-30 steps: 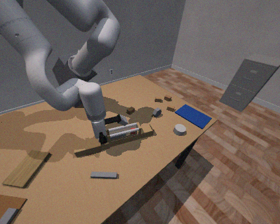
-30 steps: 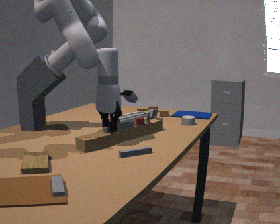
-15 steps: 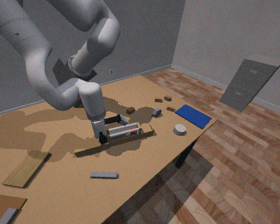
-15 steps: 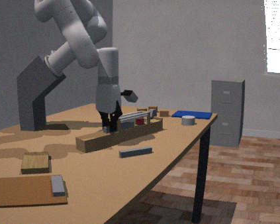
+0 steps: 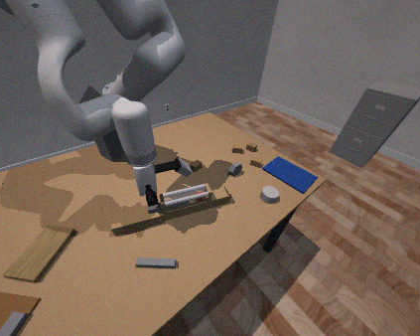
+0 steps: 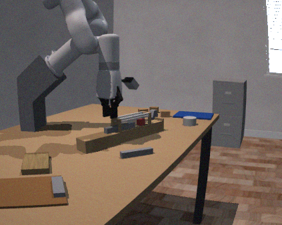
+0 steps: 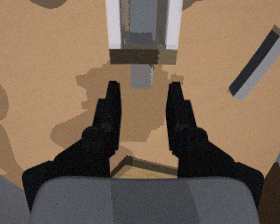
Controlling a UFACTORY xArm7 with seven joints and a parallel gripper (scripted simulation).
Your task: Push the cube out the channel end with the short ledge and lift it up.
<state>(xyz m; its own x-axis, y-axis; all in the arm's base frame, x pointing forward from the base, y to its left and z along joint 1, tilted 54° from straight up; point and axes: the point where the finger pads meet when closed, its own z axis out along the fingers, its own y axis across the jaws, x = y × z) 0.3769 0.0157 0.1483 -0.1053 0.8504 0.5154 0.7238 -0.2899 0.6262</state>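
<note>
Channel [image 5: 185, 195]: long and narrow, white side rails, lying flat on the table [image 5: 110, 293]; long axis runs from the hand's side toward the table's far right edge in the top view; in the wrist view [image 7: 143, 3] runs straight away from the hand, up the picture.
Cube [image 6: 141, 122]: red, small, inside the channel toward the end away from the hand; seen in the top view [image 5: 200, 197] as a red spot between the rails.
Grey bar [image 7: 141, 72]: pokes out of the channel's near end, in line with the channel's long axis, its tip lying in front of the fingertips, not between them; rest of it inside the channel.
Wooden beam [image 6: 119, 136]: long, lies along the channel's near side, parallel to it.
Hand [image 7: 143, 99]: part open, nothing between the fingers; both black fingers point at the channel's near end, apart from it.
Hand, other views: just outside the channel's end in the top view [image 5: 151, 198]; fingers pointing down at the table in the exterior view [image 6: 111, 111].
Arm [image 5: 135, 134]: last link upright above the hand; upper links bend back and up out of the picture.
Loose grey block [image 5: 156, 262]: flat on the table, well apart from the channel, nearer the front edge.
White disc [image 5: 270, 194]: near the table's right corner, beside a blue mat [image 5: 290, 174].
</note>
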